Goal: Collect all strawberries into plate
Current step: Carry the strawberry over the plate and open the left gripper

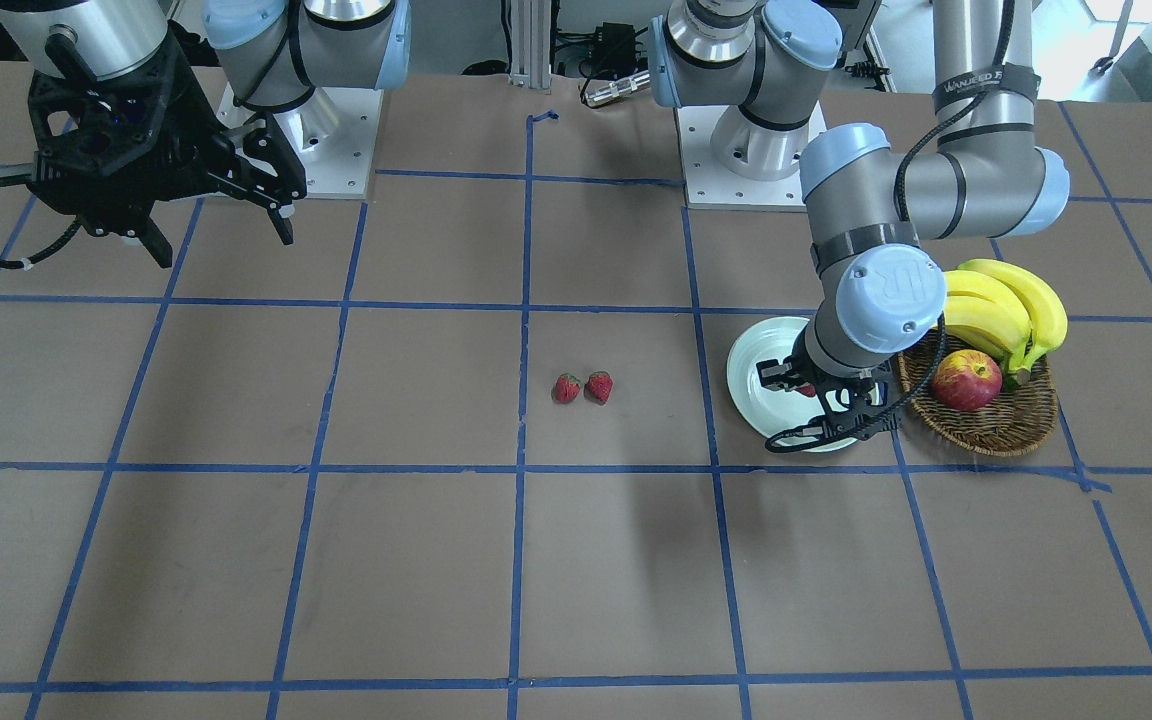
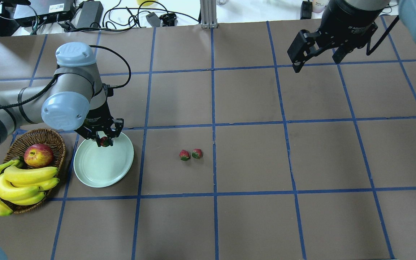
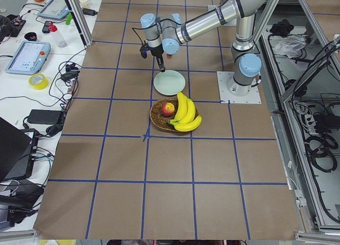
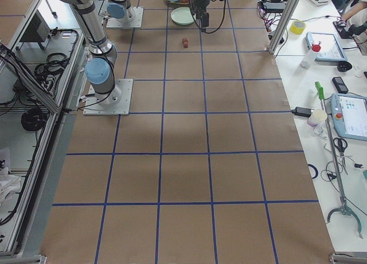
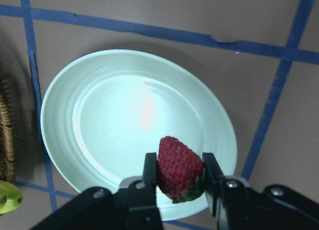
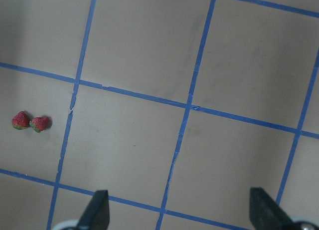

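Observation:
My left gripper [image 5: 180, 177] is shut on a red strawberry [image 5: 178, 167] and holds it above the near rim of the pale mint-green plate [image 5: 99, 125]. In the overhead view the gripper [image 2: 103, 141] hangs over the plate's [image 2: 103, 169] far edge, with the strawberry [image 2: 104, 142] between its fingers. Two more strawberries [image 2: 184, 155] [image 2: 197, 154] lie side by side on the table right of the plate, but left of it in the front view [image 1: 566, 388] [image 1: 599, 386]. My right gripper [image 2: 316, 50] is open and empty, high above the far right of the table.
A brown wicker basket [image 2: 52, 139] with an apple [image 2: 38, 154] and a bunch of bananas [image 2: 13, 182] stands just left of the plate. Blue tape lines grid the brown table.

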Available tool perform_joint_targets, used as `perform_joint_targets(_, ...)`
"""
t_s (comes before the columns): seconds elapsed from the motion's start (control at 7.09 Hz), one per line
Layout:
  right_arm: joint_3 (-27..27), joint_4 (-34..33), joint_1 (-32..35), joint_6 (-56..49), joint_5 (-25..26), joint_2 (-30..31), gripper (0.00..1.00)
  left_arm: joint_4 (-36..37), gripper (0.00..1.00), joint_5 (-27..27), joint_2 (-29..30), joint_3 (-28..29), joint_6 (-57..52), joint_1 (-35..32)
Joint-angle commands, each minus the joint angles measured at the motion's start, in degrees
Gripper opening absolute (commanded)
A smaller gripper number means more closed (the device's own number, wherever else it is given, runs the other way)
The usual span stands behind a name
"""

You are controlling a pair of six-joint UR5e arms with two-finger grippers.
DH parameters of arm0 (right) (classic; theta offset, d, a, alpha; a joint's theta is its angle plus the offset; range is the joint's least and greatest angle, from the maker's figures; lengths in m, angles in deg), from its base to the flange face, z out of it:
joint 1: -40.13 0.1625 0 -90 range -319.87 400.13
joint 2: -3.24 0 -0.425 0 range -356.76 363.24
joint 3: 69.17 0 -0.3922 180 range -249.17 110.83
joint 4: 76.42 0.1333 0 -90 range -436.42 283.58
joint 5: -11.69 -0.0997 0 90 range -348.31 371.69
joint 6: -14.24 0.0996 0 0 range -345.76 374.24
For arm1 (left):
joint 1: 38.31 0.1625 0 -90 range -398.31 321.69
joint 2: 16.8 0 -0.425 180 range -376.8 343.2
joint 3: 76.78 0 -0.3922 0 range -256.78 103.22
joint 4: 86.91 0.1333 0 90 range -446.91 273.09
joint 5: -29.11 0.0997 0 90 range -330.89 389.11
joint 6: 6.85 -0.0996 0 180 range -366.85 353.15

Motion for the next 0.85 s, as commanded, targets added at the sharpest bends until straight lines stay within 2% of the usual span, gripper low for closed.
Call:
perform_joint_targets(0.0,0.00,0.00,0.00,0.00,-0.07,0.00,1.00,0.48,0.00,0.02,1.30,-0.92,-2.86,2.97)
perform_joint_targets(0.14,0.00,0.00,0.00,0.00,0.02,0.00,1.00,0.48,0.00,-0.07,1.74,-0.92,-2.87,2.97)
perform_joint_targets(0.28,0.00,0.00,0.00,0.00,0.02,0.00,1.00,0.48,0.39,-0.07,1.92,-0.84,-2.95,2.97)
perform_joint_targets(0.42,0.00,0.00,0.00,0.00,0.02,0.00,1.00,0.48,0.99,-0.16,1.92,-0.49,-3.30,2.97)
perform_joint_targets(0.71,0.00,0.00,0.00,0.00,0.02,0.00,1.00,0.66,1.00,-1.73,1.31,2.83,-2.43,2.10)
